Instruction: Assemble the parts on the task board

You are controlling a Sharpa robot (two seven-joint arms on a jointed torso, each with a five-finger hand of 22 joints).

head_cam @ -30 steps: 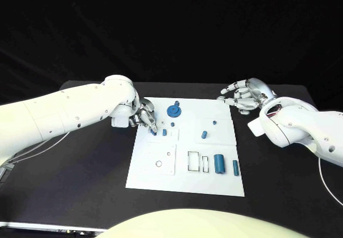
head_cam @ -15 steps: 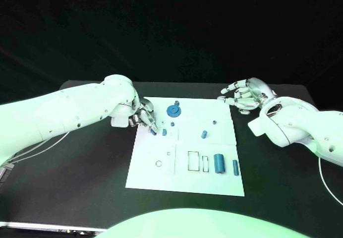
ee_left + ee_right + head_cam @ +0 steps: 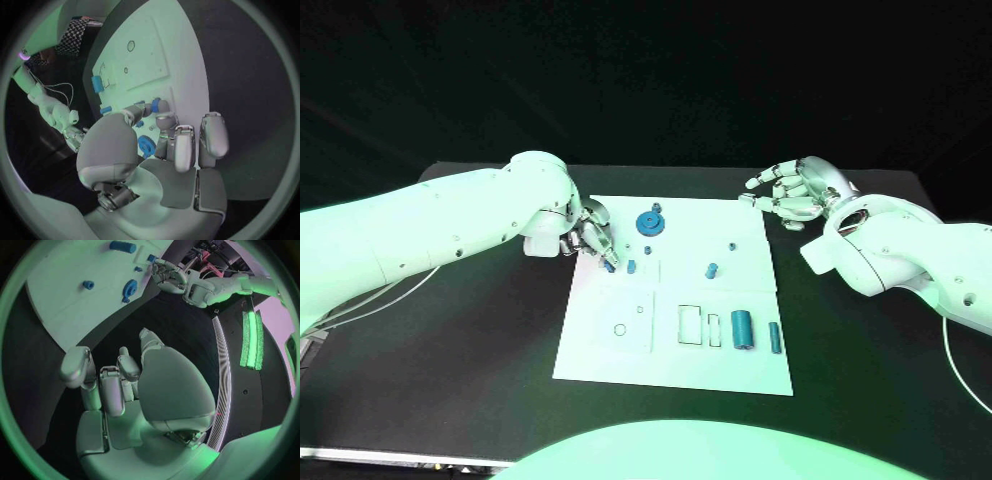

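Head view: left robot hand (image 3: 589,236) pinches a small blue part (image 3: 610,265) at the task board's (image 3: 675,370) left edge; right robot hand (image 3: 790,196), fingers curled and holding nothing, hovers off its far right corner.

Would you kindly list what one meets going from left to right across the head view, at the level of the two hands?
Left hand at the task board's left edge → round blue part → small blue part → right hand, off the board's right corner.
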